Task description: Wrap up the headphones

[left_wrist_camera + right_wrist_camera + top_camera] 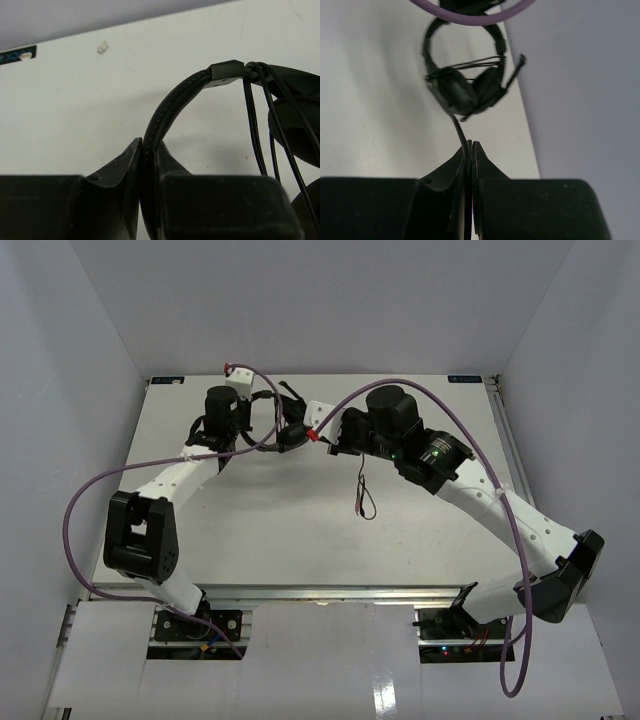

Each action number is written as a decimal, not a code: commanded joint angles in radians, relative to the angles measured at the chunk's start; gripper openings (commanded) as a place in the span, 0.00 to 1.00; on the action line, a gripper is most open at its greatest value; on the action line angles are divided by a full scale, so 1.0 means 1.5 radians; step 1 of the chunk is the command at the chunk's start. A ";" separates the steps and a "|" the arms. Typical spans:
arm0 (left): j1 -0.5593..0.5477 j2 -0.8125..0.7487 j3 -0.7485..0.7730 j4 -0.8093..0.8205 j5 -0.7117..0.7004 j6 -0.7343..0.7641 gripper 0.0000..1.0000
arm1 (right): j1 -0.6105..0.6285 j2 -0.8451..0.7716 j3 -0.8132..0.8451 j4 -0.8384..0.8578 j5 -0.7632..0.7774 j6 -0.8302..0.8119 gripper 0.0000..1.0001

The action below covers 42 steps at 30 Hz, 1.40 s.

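The black headphones are held off the table at the back middle. My left gripper is shut on their thin padded headband. Several strands of thin black cable cross the band near an ear cup. My right gripper is shut on the cable to the right of the headphones, whose boom mic sticks out to the back. In the top view the left gripper and right gripper face each other. A loose cable end with a reddish plug hangs over the table.
Thick purple robot cables arc past the headphones, and one crosses the top of the right wrist view. The white table is walled on three sides, and the back wall is close to the headphones.
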State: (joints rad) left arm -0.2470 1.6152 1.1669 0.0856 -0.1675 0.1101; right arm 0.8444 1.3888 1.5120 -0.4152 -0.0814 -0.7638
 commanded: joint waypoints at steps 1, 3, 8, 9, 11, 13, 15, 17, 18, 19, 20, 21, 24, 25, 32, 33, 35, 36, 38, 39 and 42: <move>-0.013 -0.093 -0.058 0.024 0.082 0.002 0.00 | 0.003 0.006 0.036 0.093 0.173 -0.119 0.08; -0.023 -0.116 -0.079 0.018 0.123 -0.001 0.00 | 0.003 0.018 0.043 0.119 0.200 -0.142 0.08; -0.058 -0.194 -0.124 -0.011 0.216 0.001 0.00 | 0.003 0.048 0.047 0.182 0.239 -0.171 0.08; -0.060 -0.198 -0.131 -0.013 0.221 0.002 0.00 | 0.002 0.052 0.046 0.189 0.239 -0.175 0.08; -0.078 -0.243 -0.141 -0.034 0.273 0.009 0.00 | -0.002 0.060 0.038 0.204 0.233 -0.176 0.08; -0.103 -0.279 -0.145 -0.064 0.303 0.024 0.00 | -0.006 0.064 0.035 0.209 0.225 -0.173 0.08; -0.123 -0.298 -0.144 -0.095 0.320 0.030 0.00 | -0.015 0.069 0.039 0.211 0.211 -0.164 0.08; -0.132 -0.319 -0.145 -0.109 0.339 0.025 0.00 | -0.026 0.075 0.047 0.210 0.202 -0.151 0.08; -0.134 -0.320 -0.145 -0.110 0.341 0.025 0.00 | -0.027 0.075 0.049 0.210 0.199 -0.148 0.08; -0.136 -0.334 -0.147 -0.110 0.346 0.017 0.00 | -0.033 0.077 0.050 0.209 0.194 -0.141 0.08; -0.136 -0.346 -0.148 -0.111 0.350 0.012 0.00 | -0.041 0.077 0.050 0.209 0.187 -0.134 0.08; -0.137 -0.357 -0.148 -0.113 0.354 0.008 0.00 | -0.048 0.076 0.050 0.209 0.180 -0.127 0.08; -0.137 -0.382 -0.140 -0.127 0.360 -0.003 0.00 | -0.081 0.070 0.041 0.206 0.141 -0.088 0.08; -0.137 -0.388 -0.135 -0.133 0.360 -0.006 0.00 | -0.095 0.065 0.037 0.204 0.120 -0.068 0.08; -0.140 -0.417 -0.079 -0.162 0.405 -0.035 0.00 | -0.169 0.060 -0.002 0.183 -0.046 0.023 0.08; -0.141 -0.418 -0.068 -0.162 0.411 -0.042 0.00 | -0.179 0.063 -0.004 0.181 -0.079 0.041 0.08; -0.142 -0.421 -0.053 -0.156 0.418 -0.058 0.00 | -0.199 0.070 -0.005 0.181 -0.150 0.088 0.08; -0.142 -0.422 -0.045 -0.153 0.422 -0.065 0.00 | -0.209 0.075 -0.006 0.182 -0.190 0.114 0.08; -0.142 -0.418 -0.028 -0.149 0.435 -0.085 0.00 | -0.225 0.092 -0.008 0.182 -0.290 0.164 0.08; -0.142 -0.415 -0.017 -0.145 0.442 -0.098 0.00 | -0.228 0.098 -0.013 0.185 -0.333 0.185 0.08; -0.142 -0.407 0.012 -0.125 0.448 -0.133 0.00 | -0.230 0.104 -0.057 0.235 -0.434 0.252 0.08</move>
State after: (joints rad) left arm -0.4488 1.0327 1.0914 -0.1498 0.3878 0.0157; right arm 0.5230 1.5166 1.4886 -0.1805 -0.4713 -0.5779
